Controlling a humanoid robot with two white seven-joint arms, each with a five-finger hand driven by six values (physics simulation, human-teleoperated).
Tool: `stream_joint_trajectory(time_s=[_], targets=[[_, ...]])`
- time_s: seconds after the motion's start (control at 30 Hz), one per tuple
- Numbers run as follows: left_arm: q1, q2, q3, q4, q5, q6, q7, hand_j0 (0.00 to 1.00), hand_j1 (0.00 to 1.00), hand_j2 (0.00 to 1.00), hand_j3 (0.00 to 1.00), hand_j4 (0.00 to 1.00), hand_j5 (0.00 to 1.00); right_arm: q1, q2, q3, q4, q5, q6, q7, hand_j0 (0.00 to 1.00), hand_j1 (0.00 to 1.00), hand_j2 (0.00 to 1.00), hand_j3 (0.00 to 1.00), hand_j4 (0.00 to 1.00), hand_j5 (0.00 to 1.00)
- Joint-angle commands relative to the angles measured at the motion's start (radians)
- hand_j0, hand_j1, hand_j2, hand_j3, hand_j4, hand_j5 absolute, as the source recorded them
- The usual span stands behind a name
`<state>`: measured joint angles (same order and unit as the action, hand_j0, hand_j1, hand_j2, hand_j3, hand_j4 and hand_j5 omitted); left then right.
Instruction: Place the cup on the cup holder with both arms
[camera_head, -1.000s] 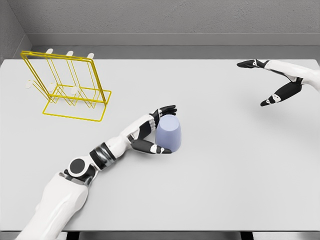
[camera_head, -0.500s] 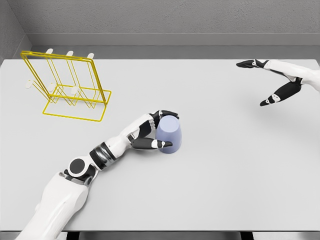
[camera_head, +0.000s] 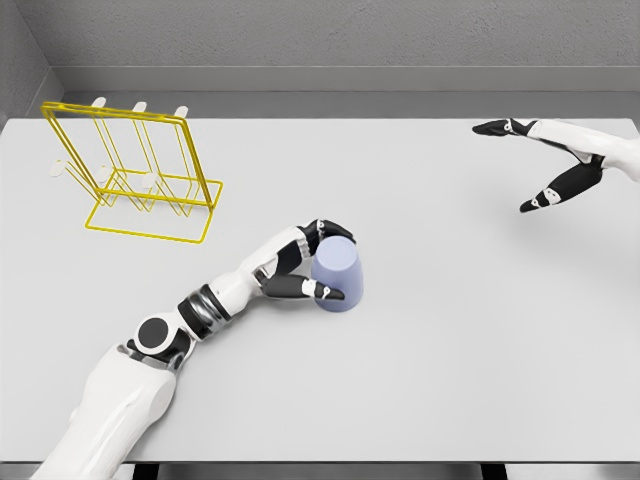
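Grey table: left hand is clasping lavender cup for lifting toward yellow wire cup holder; right hand is hovering, fingers splayed, empty.

The cup stands on the tabletop close to the middle, a little toward 5 o'clock. The left robot hand sits against the cup's 9 o'clock side, its fingers wrapped over the top and its thumb along the near edge. The cup holder stands well apart from the cup at 10 o'clock, near the far left corner. The right robot hand hangs over the far right of the tabletop at 2 o'clock, fingers spread, holding nothing.
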<state>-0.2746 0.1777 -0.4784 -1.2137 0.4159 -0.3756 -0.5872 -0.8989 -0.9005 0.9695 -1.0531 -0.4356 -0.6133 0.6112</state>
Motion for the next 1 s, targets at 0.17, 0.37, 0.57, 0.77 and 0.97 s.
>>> stream_joint_trajectory(time_s=[0.17,0.37,0.57,0.77,0.97], targets=[[-0.002,0.009,0.007,-0.047,0.021,-0.008,-0.017,0.43,0.43,0.43,0.43,0.43,0.43,0.0,-0.001,-0.003,-0.001,-0.008,0.002,0.0,1.0,1.0,1.0,1.0,1.0,1.0],[0.014,0.075,0.009,-0.187,0.13,-0.005,-0.017,0.43,0.43,0.43,0.43,0.43,0.43,0.0,-0.001,-0.003,-0.001,-0.008,0.002,0.0,1.0,1.0,1.0,1.0,1.0,1.0],[0.063,0.223,0.056,-0.329,0.257,-0.006,-0.013,0.43,0.43,0.43,0.43,0.43,0.43,0.0,0.0,-0.003,-0.001,-0.008,0.002,0.0,1.0,1.0,1.0,1.0,1.0,1.0],[0.121,0.319,0.115,-0.432,0.317,-0.006,-0.008,0.43,0.43,0.43,0.43,0.43,0.43,0.0,-0.001,-0.003,0.001,-0.008,0.002,0.0,1.0,1.0,1.0,1.0,1.0,1.0],[0.138,0.445,0.164,-0.51,0.411,-0.006,-0.008,0.43,0.43,0.43,0.43,0.43,0.43,0.0,-0.001,-0.003,0.001,-0.008,0.002,0.0,1.0,1.0,1.0,1.0,1.0,1.0]])
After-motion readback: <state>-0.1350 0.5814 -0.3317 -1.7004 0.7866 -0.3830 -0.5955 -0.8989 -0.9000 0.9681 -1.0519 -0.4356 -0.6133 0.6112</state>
